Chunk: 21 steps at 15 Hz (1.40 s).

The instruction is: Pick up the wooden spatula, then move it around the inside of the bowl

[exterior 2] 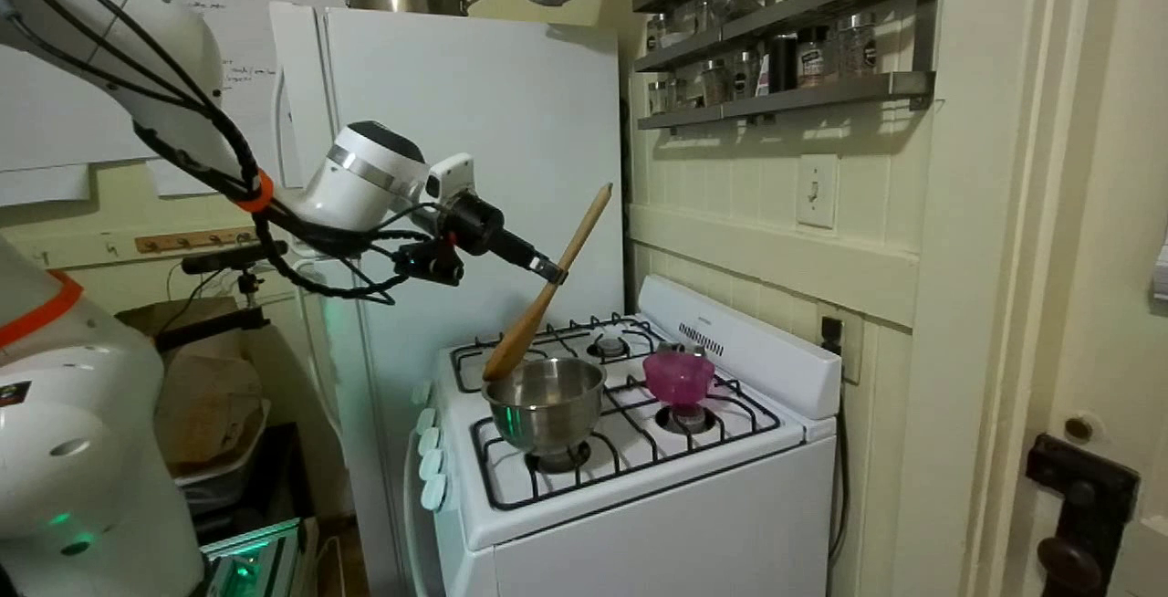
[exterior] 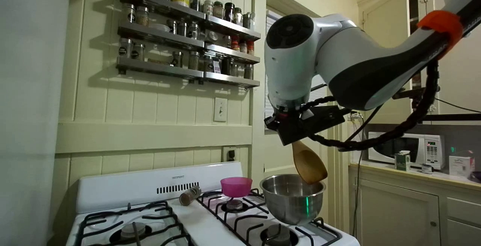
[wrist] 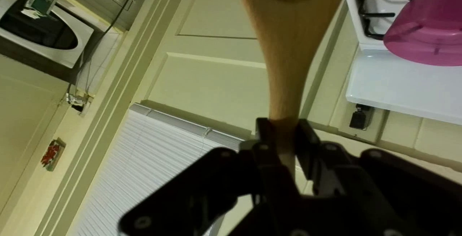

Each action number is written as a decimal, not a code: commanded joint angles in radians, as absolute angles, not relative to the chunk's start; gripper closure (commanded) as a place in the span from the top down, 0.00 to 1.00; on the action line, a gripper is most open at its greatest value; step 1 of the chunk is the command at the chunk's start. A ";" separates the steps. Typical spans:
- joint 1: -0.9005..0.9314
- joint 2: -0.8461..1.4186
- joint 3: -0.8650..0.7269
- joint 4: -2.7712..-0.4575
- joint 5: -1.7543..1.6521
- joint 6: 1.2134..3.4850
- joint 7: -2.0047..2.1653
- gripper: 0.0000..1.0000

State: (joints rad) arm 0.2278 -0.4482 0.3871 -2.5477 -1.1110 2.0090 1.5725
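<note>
One light brown wooden spatula (exterior 2: 522, 337), with a long thin handle and a broad, rounded head, is pinched by the black gripper (exterior 2: 552, 274) at the end of the white robot arm (exterior 2: 351, 195). In the wrist view we see both dark fingers (wrist: 306, 136) pressed against the wooden shaft, at its nine o'clock and three o'clock sides, with the head widening towards twelve o'clock. In an exterior view we see the handle's tip pointing to one o'clock and the head slanting down to seven, its end by the ten o'clock part of the rim of the wide, deep, silver-grey metal bowl (exterior 2: 547, 422); we cannot tell whether wood and metal touch. That bowl stands upright over a burner of the white gas stove (exterior 2: 657, 524) with black grates. At two o'clock from it, over another burner, we find a smaller pink bowl (exterior 2: 678, 380) with sloping sides. In an exterior view we make out a small glass jar (exterior: 190, 195) with brownish contents, lying on its side at nine o'clock from the pink bowl, and metal wall shelves (exterior: 161, 67) lined with containers at about eleven o'clock from the same pink bowl.
</note>
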 commanded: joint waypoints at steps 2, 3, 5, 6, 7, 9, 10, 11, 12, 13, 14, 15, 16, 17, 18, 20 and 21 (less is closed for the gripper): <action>0.265 -0.452 0.356 -2.551 -1.118 2.002 1.579 0.22; 0.267 -0.453 0.355 -2.551 -1.118 2.002 1.579 0.22; 0.261 -0.440 0.365 -2.541 -1.117 1.976 1.605 0.05; 0.254 -0.429 0.375 -2.534 -1.132 1.951 1.637 0.05; 0.250 -0.417 0.382 -2.527 -1.141 1.931 1.664 0.05; 0.248 -0.390 0.397 -2.508 -1.154 1.875 1.721 0.05; 0.249 -0.375 0.404 -2.500 -1.162 1.842 1.746 0.05; 0.253 -0.356 0.411 -2.491 -1.171 1.810 1.762 0.05; 0.253 -0.335 0.424 -2.481 -1.189 1.762 1.787 0.05; 0.252 -0.313 0.438 -2.474 -1.214 1.703 1.819 0.05; 0.256 -0.290 0.447 -2.466 -1.229 1.649 1.851 0.05; 0.262 -0.265 0.450 -2.456 -1.240 1.599 1.879 0.05; 0.270 -0.237 0.451 -2.444 -1.243 1.558 1.904 0.05; 0.277 -0.205 0.454 -2.429 -1.251 1.517 1.928 0.05; 0.285 -0.176 0.452 -2.413 -1.255 1.492 1.948 0.05; 0.298 -0.112 0.444 -2.378 -1.276 1.452 1.991 0.05; 0.302 -0.077 0.440 -2.358 -1.294 1.435 2.015 0.05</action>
State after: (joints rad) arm 0.2791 -0.1911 0.4497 -2.4274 -1.2431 1.5138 1.9299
